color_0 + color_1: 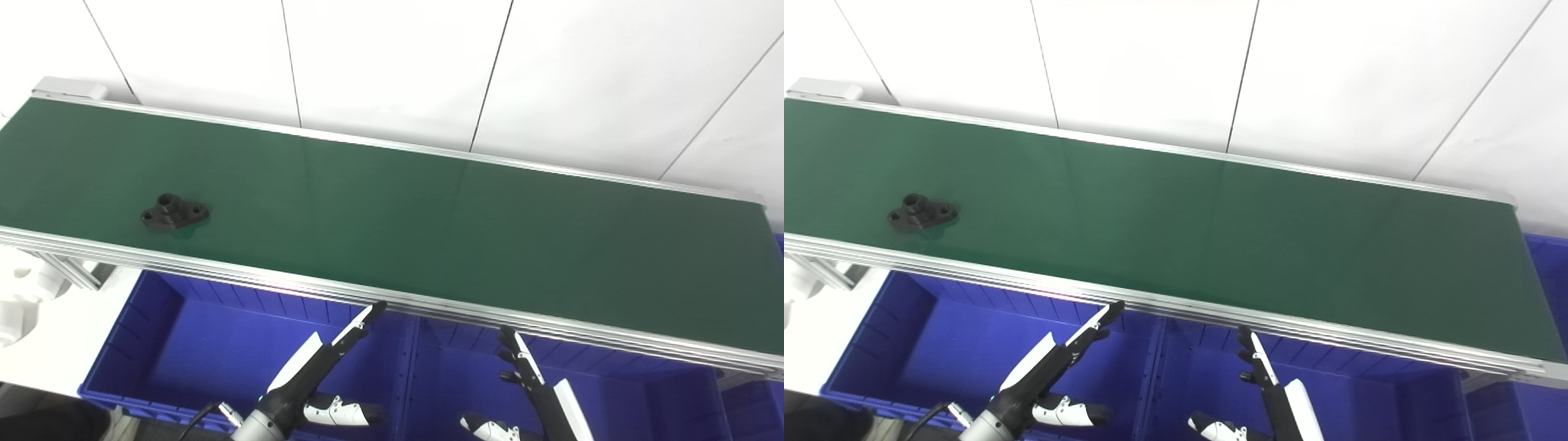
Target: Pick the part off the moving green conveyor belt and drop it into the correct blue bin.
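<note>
Lying unlabelled on green conveyor belt (429, 233), black part (175, 212); left hand (318, 380), right hand (527, 392) spread, empty.

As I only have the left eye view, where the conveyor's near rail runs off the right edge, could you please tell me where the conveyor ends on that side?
Observer: In the right eye view the conveyor belt ends inside the picture. Its near right corner shows, well to the right of the right hand.
Operator: Thank you. Is there anything past that end?
Observer: Yes. Another blue bin stands beyond the belt's right end. You see only a sliver of it at your picture's edge.
</note>
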`<action>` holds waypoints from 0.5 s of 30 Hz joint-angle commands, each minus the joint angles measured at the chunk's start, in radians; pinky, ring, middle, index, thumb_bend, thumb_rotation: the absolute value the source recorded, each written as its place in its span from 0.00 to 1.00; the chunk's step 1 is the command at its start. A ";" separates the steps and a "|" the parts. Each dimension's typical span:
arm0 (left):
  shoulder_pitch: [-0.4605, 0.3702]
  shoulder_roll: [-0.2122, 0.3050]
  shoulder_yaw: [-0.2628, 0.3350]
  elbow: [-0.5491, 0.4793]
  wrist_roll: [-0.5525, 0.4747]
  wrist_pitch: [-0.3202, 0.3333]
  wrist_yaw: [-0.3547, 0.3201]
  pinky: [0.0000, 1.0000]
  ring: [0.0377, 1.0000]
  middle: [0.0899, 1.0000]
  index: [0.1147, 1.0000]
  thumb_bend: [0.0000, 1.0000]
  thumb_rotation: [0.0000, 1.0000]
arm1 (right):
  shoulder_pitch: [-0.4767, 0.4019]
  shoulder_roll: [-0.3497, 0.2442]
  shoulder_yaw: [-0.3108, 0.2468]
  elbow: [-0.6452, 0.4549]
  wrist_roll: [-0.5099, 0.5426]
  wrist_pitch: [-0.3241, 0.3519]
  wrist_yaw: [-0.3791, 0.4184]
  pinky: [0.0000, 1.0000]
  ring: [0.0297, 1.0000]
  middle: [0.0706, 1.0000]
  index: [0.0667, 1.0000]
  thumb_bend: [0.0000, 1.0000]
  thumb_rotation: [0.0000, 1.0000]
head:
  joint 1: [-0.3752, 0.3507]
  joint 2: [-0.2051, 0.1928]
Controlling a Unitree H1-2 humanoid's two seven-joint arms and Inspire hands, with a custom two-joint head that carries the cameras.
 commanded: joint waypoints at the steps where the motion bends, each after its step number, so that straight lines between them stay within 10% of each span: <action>1: -0.002 -0.008 -0.005 -0.012 0.010 -0.025 0.025 0.97 1.00 1.00 1.00 0.76 0.74 | -0.009 -0.002 0.003 -0.008 0.008 -0.061 -0.019 0.80 0.91 0.95 0.99 0.73 0.63 | 0.018 -0.013; 15: -0.025 -0.027 -0.019 0.053 0.002 -0.070 0.045 0.91 0.99 1.00 0.98 0.77 0.67 | -0.015 -0.025 -0.005 0.023 0.045 -0.057 -0.016 0.87 0.95 0.98 1.00 0.61 0.65 | 0.214 -0.158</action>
